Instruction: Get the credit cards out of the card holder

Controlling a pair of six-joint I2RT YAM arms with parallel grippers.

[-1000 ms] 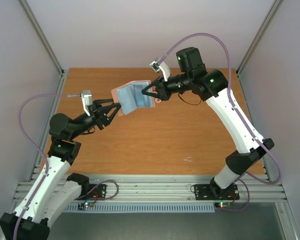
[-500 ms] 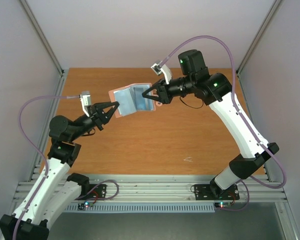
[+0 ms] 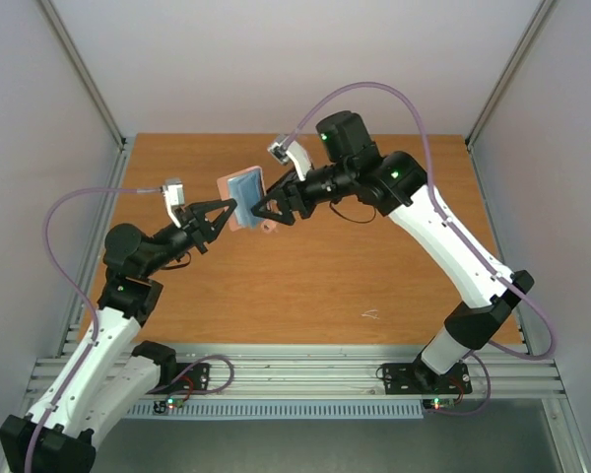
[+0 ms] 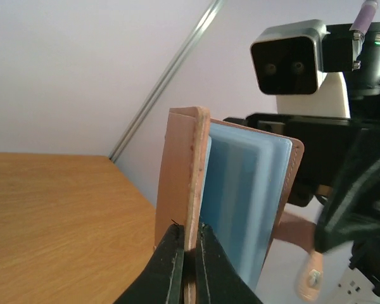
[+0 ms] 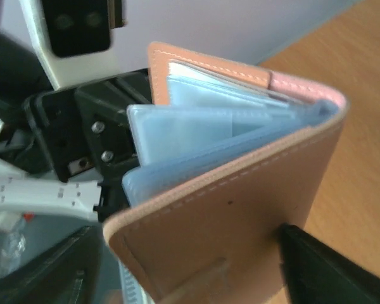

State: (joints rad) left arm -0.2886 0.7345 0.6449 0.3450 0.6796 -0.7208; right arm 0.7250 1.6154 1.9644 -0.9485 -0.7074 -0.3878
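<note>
The card holder (image 3: 244, 189) hangs in the air above the wooden table (image 3: 374, 266), half folded, between the two arms. The left gripper (image 3: 227, 209) has its fingertips (image 4: 172, 263) pinched together on the side edge of one taupe cover, which stands upright. The right gripper (image 3: 264, 209) is against the other cover. In its own wrist view its fingers (image 5: 329, 266) sit wide apart on either side of that cover, one touching it, and no clamp shows. Between the covers lie light blue sleeves (image 5: 202, 136), and a snap strap (image 3: 268, 228) dangles below.

No card has come out, and none can be told apart from the sleeves in these views. The step in hand looks like setting the holder up for access — still the opening stage of the task. The next move probably calls for the left pinch to hold firm while the right fingers spread the covers and find a card's exposed edge; the sleeves look soft and likely to flex.
</note>
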